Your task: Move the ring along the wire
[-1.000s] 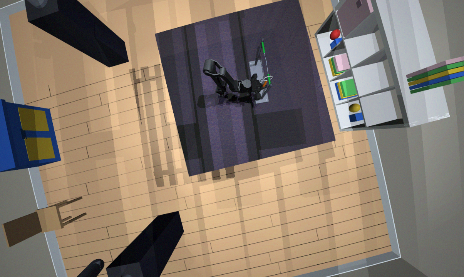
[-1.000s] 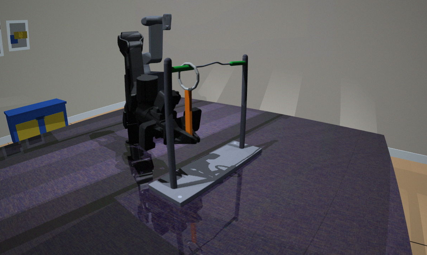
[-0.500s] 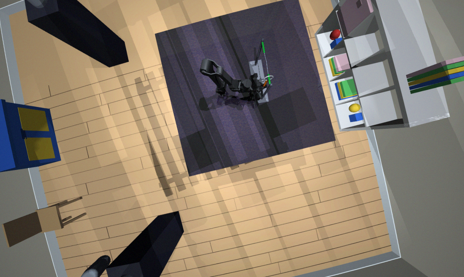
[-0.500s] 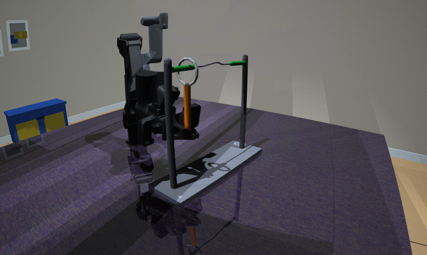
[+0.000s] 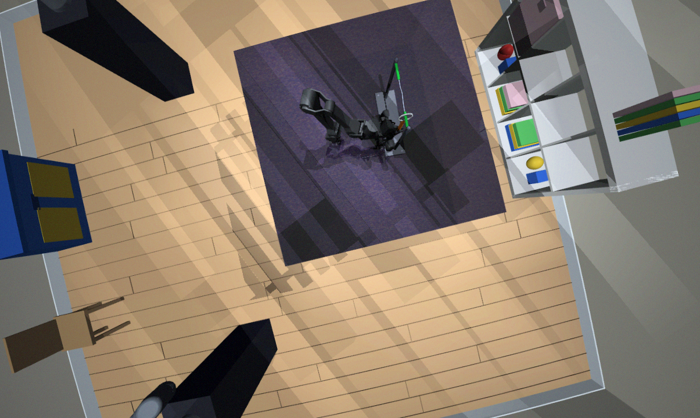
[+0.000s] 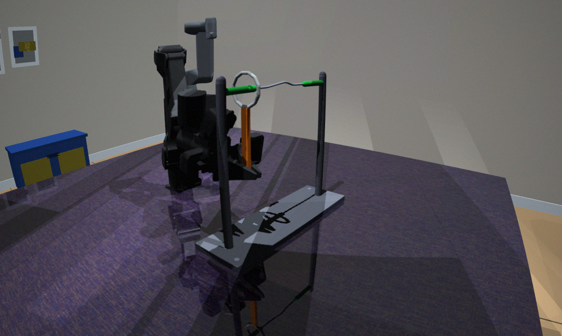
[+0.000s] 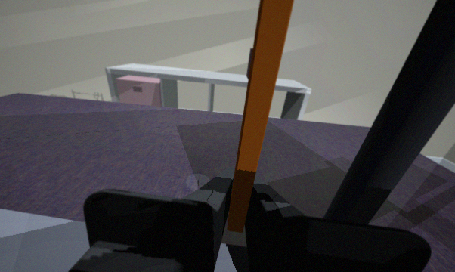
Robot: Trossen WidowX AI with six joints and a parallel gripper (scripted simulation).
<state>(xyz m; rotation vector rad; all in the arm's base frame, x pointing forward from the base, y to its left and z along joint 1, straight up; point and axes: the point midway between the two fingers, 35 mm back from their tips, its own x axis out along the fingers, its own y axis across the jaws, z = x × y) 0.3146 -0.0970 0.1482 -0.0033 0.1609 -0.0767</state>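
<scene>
While the ring (image 6: 246, 89) hangs around the green sleeve (image 6: 240, 88) of the wire next to the near post (image 6: 223, 167), its orange handle (image 6: 245, 133) drops straight down toward six o'clock; the gripper (image 7: 238, 202) is clamped on the lower end of that handle, a finger pressed against each side in the wrist view; the thin grey wire (image 6: 281, 84) runs off toward three o'clock to a second green sleeve (image 6: 312, 82) beside the far post (image 6: 320, 133), well apart from the ring; both posts stand on a grey base plate (image 6: 312, 200); around it lies a purple mat (image 6: 399, 250); white shelving (image 5: 575, 93) stands at about two o'clock in the top view.
</scene>
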